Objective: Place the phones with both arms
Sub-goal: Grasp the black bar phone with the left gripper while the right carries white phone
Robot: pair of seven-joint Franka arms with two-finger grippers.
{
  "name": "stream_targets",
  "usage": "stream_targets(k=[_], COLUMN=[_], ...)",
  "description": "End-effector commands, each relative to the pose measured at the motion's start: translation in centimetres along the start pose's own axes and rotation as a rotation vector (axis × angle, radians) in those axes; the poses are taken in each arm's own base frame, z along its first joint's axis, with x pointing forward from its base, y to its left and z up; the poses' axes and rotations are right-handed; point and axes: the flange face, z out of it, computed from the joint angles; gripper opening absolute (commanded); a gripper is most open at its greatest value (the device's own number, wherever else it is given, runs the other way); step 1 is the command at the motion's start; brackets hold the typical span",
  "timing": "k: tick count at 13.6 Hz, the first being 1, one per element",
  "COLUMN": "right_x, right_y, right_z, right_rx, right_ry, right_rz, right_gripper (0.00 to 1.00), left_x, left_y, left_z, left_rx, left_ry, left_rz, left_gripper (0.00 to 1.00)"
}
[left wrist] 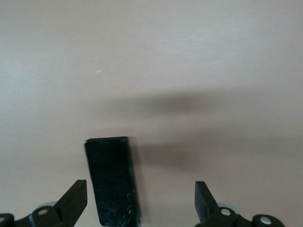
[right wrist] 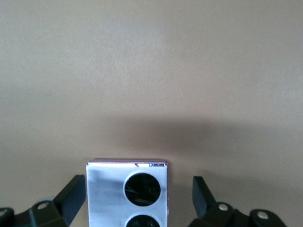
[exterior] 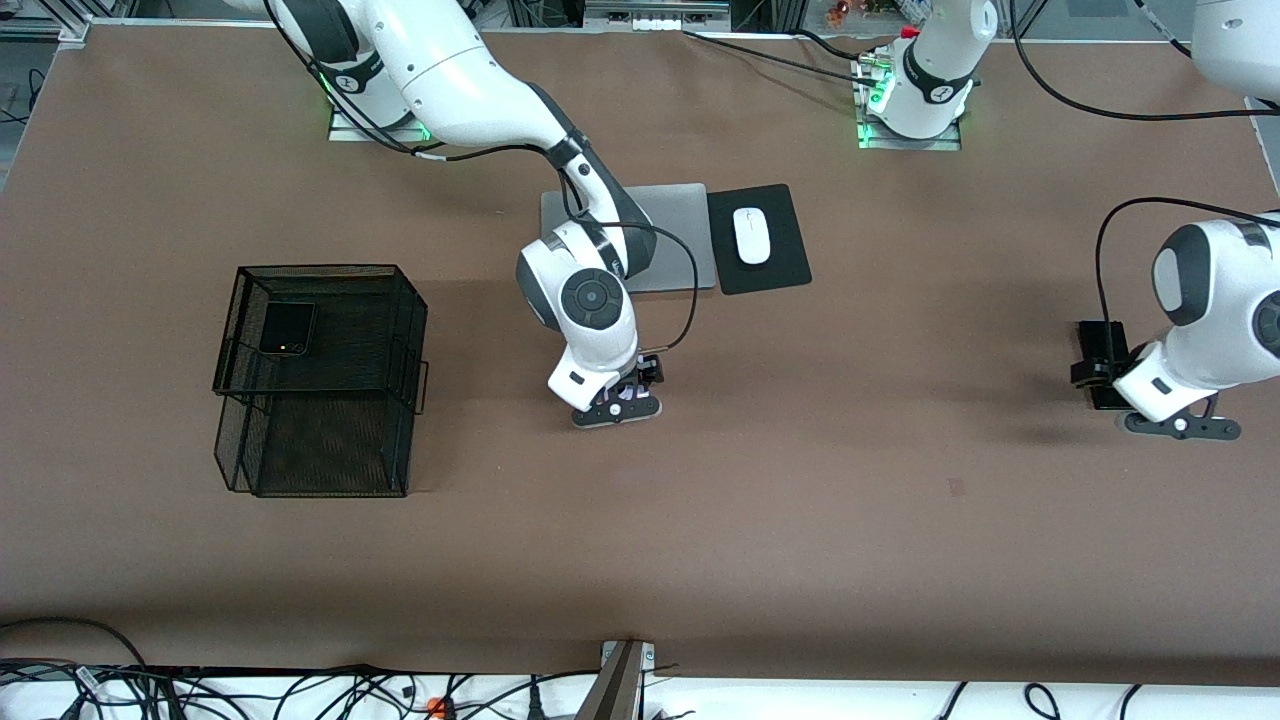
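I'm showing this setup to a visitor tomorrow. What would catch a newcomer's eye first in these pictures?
Probably the right arm's hand, open and low over the lilac-white phone mid-table, nearer the front camera than the silver laptop. Next, the left arm's hand, open over the long black phone toward its own end of the table. Last, the black mesh rack toward the right arm's end, with the black flip phone on its top tier.

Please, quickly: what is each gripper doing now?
Left gripper: open, over the long black slab phone.
Right gripper: open, over the squarish lilac-white phone.
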Motion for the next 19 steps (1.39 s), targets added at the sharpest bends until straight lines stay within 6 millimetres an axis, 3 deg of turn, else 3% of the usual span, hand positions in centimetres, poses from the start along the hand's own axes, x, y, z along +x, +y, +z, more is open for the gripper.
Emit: stream_targets(k=[1, 3, 5, 8, 14, 19], right_x=[-0.6, -0.9, -1.2, -1.6, -2.8, -2.9], right_y=[-0.2, -0.3, -0.7, -1.3, -2.3, -2.0], right_z=[0.7, 1.1, 1.2, 1.2, 1.9, 2.5], right_rx=[-0.01, -0.014, -0.012, -0.002, -0.01, -0.017], right_ry=[-0.015, -0.023, -0.025, -0.031, -0.04, -0.032], right_rz=[0.018, 0.028, 0.022, 0.037, 0.022, 0.018], right_gripper=[1.0, 1.0, 1.0, 1.0, 1.0, 1.0], left_x=[-1.8, -3.1, -3.7, -5.1, -6.5, -7.1], left_y=[-2.8, -5.7, -6.3, -5.9, -6.5, -5.6], left_z=[3.4, 6.0, 7.3, 9.5, 11.3, 12.5], left_rx=[-0.011, -0.02, -0.026, -0.039, -0.054, -0.065], left_ry=[0.041, 0.051, 0.057, 0.08, 0.08, 0.085], left_rz=[0.002, -0.042, -0.055, -0.071, -0.096, -0.1], left_gripper=[1.0, 1.0, 1.0, 1.0, 1.0, 1.0])
